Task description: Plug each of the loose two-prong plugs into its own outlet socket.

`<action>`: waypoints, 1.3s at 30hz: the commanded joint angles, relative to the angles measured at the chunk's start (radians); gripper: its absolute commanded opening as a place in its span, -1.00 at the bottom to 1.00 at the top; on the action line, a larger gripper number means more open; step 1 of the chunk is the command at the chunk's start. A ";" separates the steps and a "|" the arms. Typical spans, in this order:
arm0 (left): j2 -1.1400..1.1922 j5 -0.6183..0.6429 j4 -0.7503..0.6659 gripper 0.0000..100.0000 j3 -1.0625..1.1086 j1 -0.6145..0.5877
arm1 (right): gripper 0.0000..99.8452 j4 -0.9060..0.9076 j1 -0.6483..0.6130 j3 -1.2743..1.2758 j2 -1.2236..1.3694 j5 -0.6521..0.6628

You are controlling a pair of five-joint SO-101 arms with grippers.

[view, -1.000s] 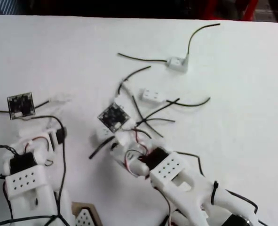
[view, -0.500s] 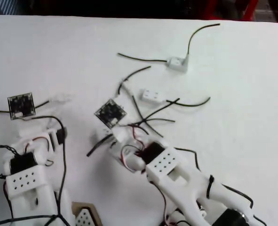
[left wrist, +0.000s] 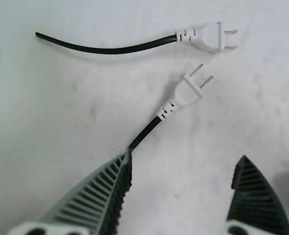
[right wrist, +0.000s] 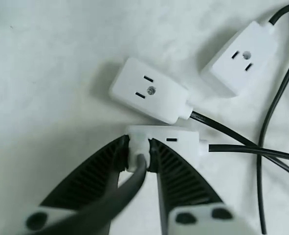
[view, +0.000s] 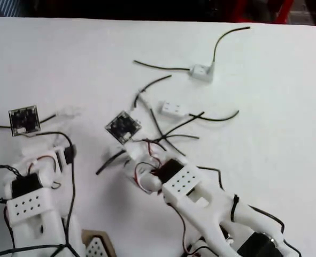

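R wrist: right gripper pinches white plug against a socket. L wrist: left gripper spread over two loose plugs. High view: spare sockets at 1 o'clock, white table, dark room behind.

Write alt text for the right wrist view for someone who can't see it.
The right gripper holds a white plug against a white outlet socket on a white table. Two more sockets lie just beyond it, each trailing a black cord.
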 commanded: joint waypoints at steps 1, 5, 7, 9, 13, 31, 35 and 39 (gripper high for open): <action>-0.024 0.008 -0.020 -0.35 -0.008 -0.008 | -0.97 -0.012 -0.007 -0.014 0.004 0.011; -0.024 0.008 -0.020 -0.35 -0.008 -0.008 | -0.97 -0.012 -0.007 0.012 0.004 0.012; -0.024 0.008 -0.020 -0.35 -0.008 -0.008 | -0.97 -0.013 -0.007 0.021 0.004 0.012; -0.024 0.008 -0.020 -0.35 -0.008 -0.008 | -0.97 -0.015 -0.007 0.026 0.013 0.012; -0.022 0.008 -0.020 -0.35 -0.008 -0.008 | -0.97 -0.070 -0.007 0.031 0.105 0.012; -0.022 0.006 -0.021 -0.35 -0.006 -0.010 | -0.97 0.025 0.001 -0.015 0.030 0.061; -0.022 0.006 -0.021 -0.35 -0.006 -0.010 | -0.97 0.179 0.070 -0.100 -0.142 0.060; -0.022 0.006 -0.021 -0.35 -0.006 -0.010 | -0.97 0.259 0.193 -0.212 -0.252 0.068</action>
